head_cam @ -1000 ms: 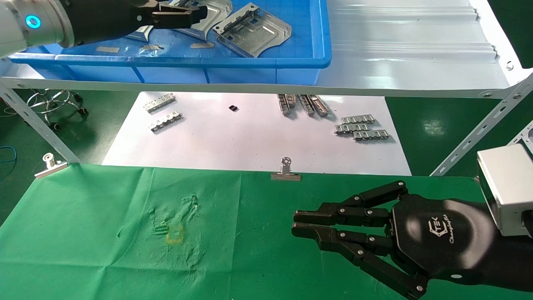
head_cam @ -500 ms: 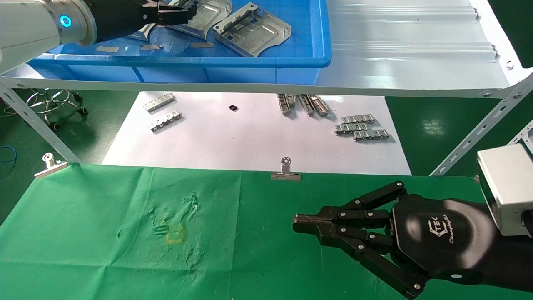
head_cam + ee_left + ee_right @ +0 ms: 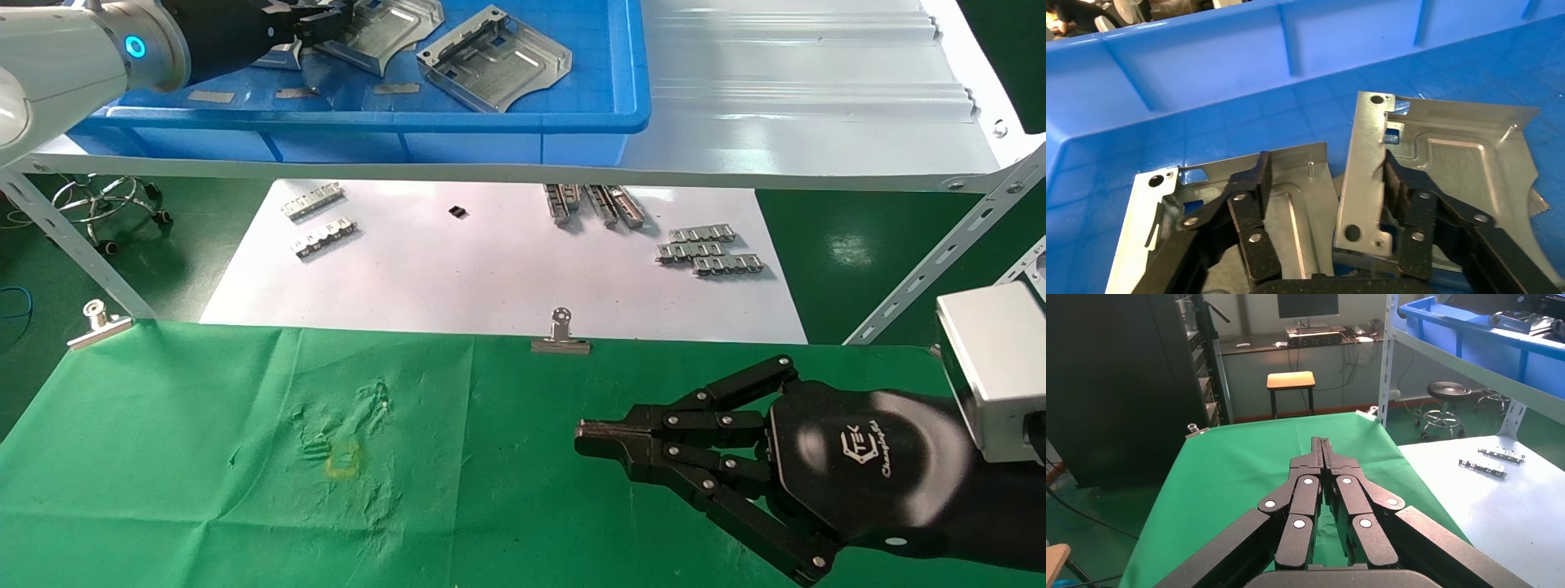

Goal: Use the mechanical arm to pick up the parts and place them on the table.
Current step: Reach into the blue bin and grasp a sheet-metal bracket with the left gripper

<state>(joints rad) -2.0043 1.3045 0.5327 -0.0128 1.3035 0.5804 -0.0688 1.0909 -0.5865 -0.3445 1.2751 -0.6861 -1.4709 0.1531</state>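
Silver sheet-metal parts point(image 3: 1438, 159) are lying in the blue bin point(image 3: 490, 122) as the left gripper point(image 3: 1324, 184) is closing astride one's stiff, slick upright rim, gripping nothing, while the right gripper point(image 3: 584, 433) is hovering pinched, empty, above the table point(image 3: 204, 457).

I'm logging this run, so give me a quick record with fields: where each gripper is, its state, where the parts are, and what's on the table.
left gripper: inside the blue bin on the white shelf, open, fingers straddling the folded rim of a part
right gripper: over the green table, shut, holding nothing
parts: three visible in the bin, none on the table
second part: beneath the left gripper's other finger
third part: lying apart from the gripper in the bin
table edge: binder clips
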